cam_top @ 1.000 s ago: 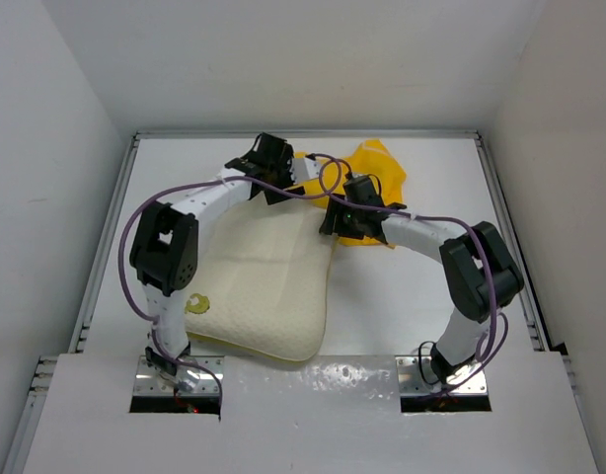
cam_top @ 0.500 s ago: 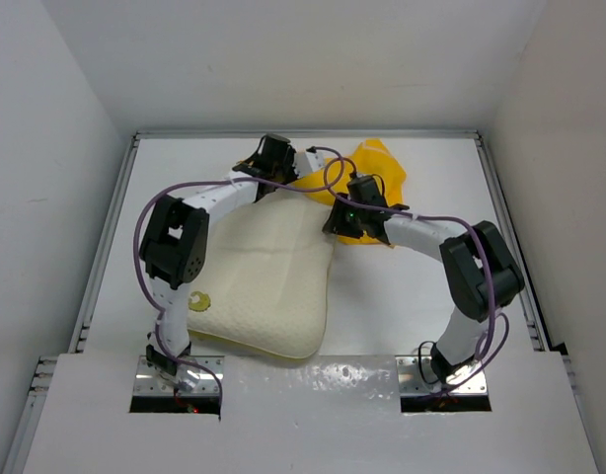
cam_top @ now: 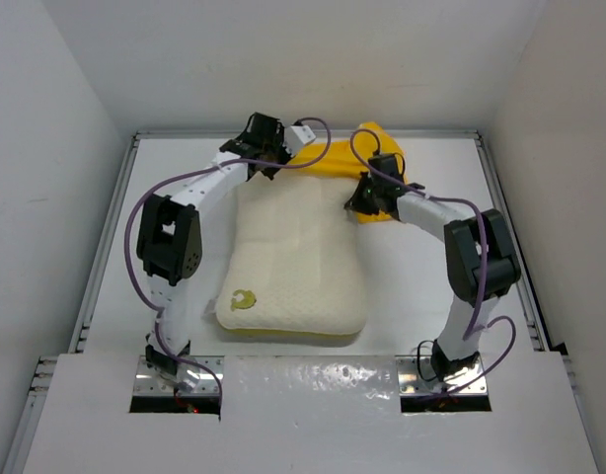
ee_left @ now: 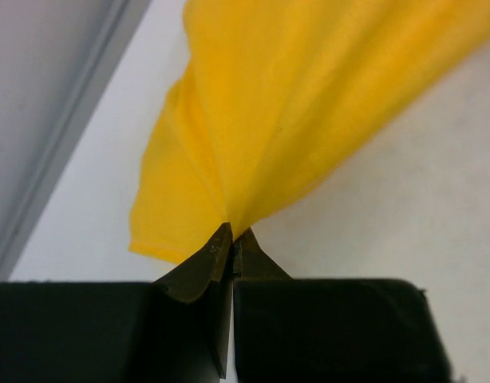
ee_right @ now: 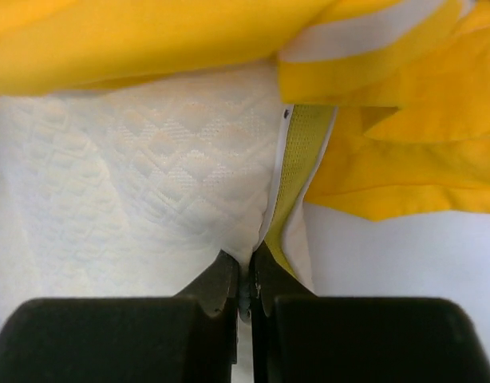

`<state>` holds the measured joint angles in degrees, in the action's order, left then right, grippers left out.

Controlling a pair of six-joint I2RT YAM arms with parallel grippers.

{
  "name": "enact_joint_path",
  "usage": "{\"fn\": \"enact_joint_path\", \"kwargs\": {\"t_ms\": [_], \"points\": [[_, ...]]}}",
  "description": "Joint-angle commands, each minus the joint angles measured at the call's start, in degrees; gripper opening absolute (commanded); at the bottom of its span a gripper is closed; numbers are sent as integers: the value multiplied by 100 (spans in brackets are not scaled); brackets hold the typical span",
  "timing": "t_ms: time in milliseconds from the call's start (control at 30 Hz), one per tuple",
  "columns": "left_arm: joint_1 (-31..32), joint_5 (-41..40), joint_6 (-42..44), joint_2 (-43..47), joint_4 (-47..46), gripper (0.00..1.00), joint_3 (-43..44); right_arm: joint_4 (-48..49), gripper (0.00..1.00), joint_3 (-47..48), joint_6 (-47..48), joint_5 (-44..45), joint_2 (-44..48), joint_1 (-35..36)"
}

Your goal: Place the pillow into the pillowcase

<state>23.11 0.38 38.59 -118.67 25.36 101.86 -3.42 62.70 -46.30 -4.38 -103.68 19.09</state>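
The cream quilted pillow (cam_top: 293, 262) lies lengthwise in the middle of the table, its logo corner toward the front left. Its far end goes under the bright yellow pillowcase (cam_top: 380, 148), which is bunched at the back. My left gripper (cam_top: 281, 158) is at the pillow's far left corner. In the left wrist view my left gripper (ee_left: 232, 235) is shut on a gathered fold of the pillowcase (ee_left: 293, 104). My right gripper (cam_top: 360, 205) is at the pillow's far right edge. In the right wrist view it (ee_right: 246, 263) is shut on the pillow (ee_right: 149, 175) beside its yellow edge band (ee_right: 302, 152), under pillowcase folds (ee_right: 389, 159).
White walls close in the table (cam_top: 421, 286) on the left, back and right, with a metal rail (cam_top: 104, 252) along the left side. A white panel (cam_top: 313, 415) covers the near edge between the arm bases.
Both grippers went from open to shut, the left on the pillowcase, the right on the pillow's edge. The pillow swung from a slant to lying straight and shifted right. Both wrists moved toward the back.
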Motion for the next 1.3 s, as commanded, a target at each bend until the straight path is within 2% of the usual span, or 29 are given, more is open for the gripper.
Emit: {"fn": "enact_joint_path", "kwargs": {"t_ms": [0,100,133,200,233,267,333,367,433,467,500,567,633,667,733,767,800,833,867,900,933,1000,1067,1100,1167,1267], "points": [[-61,1013,-650,353,1205,0,202,-183,0,1093,804,788,-284,-301],[0,1657,-966,406,1462,0,36,-492,0,1964,1360,1035,-714,-327],[52,1754,-1019,406,1489,0,-26,-545,4,2305,1457,1114,-820,-345],[97,2018,-1203,433,1524,0,-61,-703,21,2606,1685,1229,-1091,-415],[149,2018,-1248,433,1541,0,-44,-730,43,2816,1756,1238,-1154,-441],[167,2219,-1275,476,1603,0,-18,-748,53,2905,1922,1255,-1198,-485],[211,2369,-1301,494,1717,0,122,-722,65,3081,2107,1230,-1216,-538],[211,2466,-1249,520,1813,9,175,-695,74,3134,2352,1229,-1138,-564],[202,2406,-1170,547,1875,23,316,-704,81,3239,2599,1264,-1032,-573],[185,2101,-1195,564,1841,29,369,-704,86,3249,2774,1291,-945,-573],[63,1984,-1318,573,1823,41,500,-730,87,3231,2828,1326,-744,-573],[-209,1913,-1546,643,1823,54,658,-739,87,3039,2925,1256,-488,-564],[-728,1800,-1784,783,1962,80,905,-704,83,2593,3004,889,-41,-530],[-860,1642,-1793,871,1998,81,923,-713,68,2442,3039,756,92,-495],[-1124,1012,-1627,1308,1903,81,556,-791,43,1976,3188,667,460,-241],[-1221,834,-1452,1477,1815,77,284,-800,26,1844,3267,745,558,-109],[-1274,754,-1381,1661,1744,69,-258,-809,24,1582,3381,859,646,67],[-1361,814,-1363,1959,1605,60,-507,-766,26,1475,3617,1025,760,477],[-1440,866,-1415,2058,1551,38,-753,-739,33,1387,3707,1236,796,690],[-1615,928,-1476,2128,1516,30,-1112,-713,51,1299,3734,1264,814,875],[-1721,972,-1555,2146,1489,28,-1238,-643,58,1280,3586,1256,814,1147],[-1950,1060,-1784,2050,1419,38,-1606,-520,72,1271,3392,1072,770,1385],[-2047,1174,-2012,1813,1129,51,-1949,-388,77,1324,3373,1132,613,1763],[-2048,1166,-2118,1699,1042,54,-2021,-370,79,1446,3426,1202,516,2017],[-2048,1227,-2442,1435,682,59,-2222,-492,81,1666,3645,1308,184,2256],[-2048,1149,-2786,1102,-100,60,-2486,-695,82,2175,3681,1317,-204,2581]]}}
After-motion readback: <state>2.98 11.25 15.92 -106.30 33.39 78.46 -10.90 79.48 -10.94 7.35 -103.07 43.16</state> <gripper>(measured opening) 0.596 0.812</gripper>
